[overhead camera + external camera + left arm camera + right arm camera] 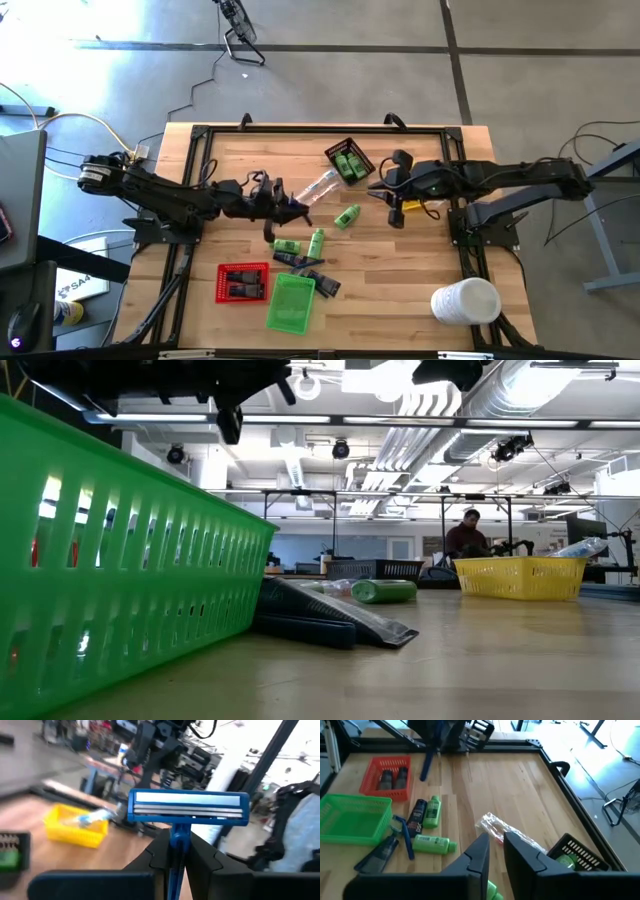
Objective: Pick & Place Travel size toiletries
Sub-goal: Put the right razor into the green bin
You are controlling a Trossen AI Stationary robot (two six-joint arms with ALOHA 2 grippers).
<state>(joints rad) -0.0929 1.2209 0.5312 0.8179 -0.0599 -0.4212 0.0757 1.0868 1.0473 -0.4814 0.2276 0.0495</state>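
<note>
The left gripper [172,862] clamps a blue razor [187,809] by its handle, head upright above the fingers. The yellow tray [75,827] lies ahead, nearer the right gripper [495,851], whose jaws stand narrow and empty.

Left hand [177,865] clamps a razor [187,809]; right hand [496,851] hovers, fingers nearly together.

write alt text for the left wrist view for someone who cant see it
The left hand is shut on the handle of a blue razor, holding it upright with its head facing the camera. Beyond it, blurred, a yellow basket sits on the wooden table, with dark robot parts and the room behind.
</note>
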